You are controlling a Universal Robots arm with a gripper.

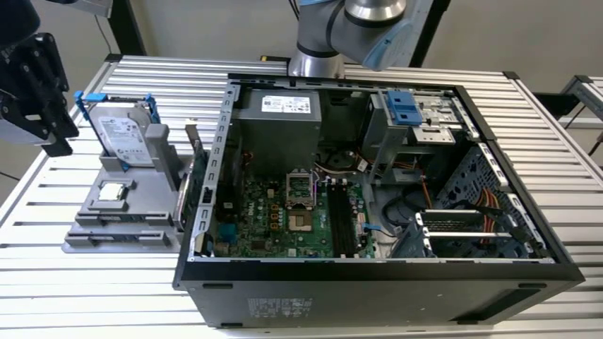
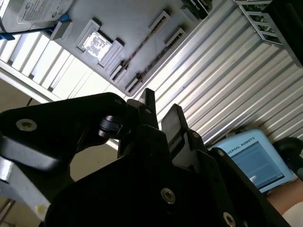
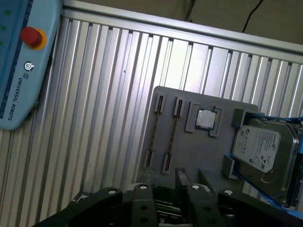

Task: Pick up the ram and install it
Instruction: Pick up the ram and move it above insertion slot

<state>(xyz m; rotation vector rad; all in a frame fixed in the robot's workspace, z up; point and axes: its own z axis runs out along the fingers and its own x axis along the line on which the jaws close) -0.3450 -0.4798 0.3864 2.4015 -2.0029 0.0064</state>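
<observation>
1. In the first wrist view, the ram (image 3: 173, 135) stands on edge in a grey fixture (image 3: 189, 151) on the ribbed metal bench (image 3: 104, 94).
2. From here it looks like a slim, dark, straight strip. It runs between a pair of small end clips, and its flat faces cannot be made out.
3. The fixture has two such clip rows side by side. The ram sits in the row nearer the square silver processor chip (image 3: 205, 119).
4. Beyond the chip, a silver hard drive (image 3: 260, 149) in a blue frame leans in the same fixture.
5. The gripper (image 3: 191, 175) hangs above the fixture's near edge. Its black fingers are apart with nothing between them, and they are clear of the ram.
6. In the second wrist view the ram shows as a thin speckled line in the same clip row.
7. In the exterior view the open computer case (image 1: 377, 282) lies on the bench just beside the fixture, its motherboard facing up.
8. A blue handheld control panel (image 3: 19, 71) lies on the bench, well apart from the fixture.
</observation>
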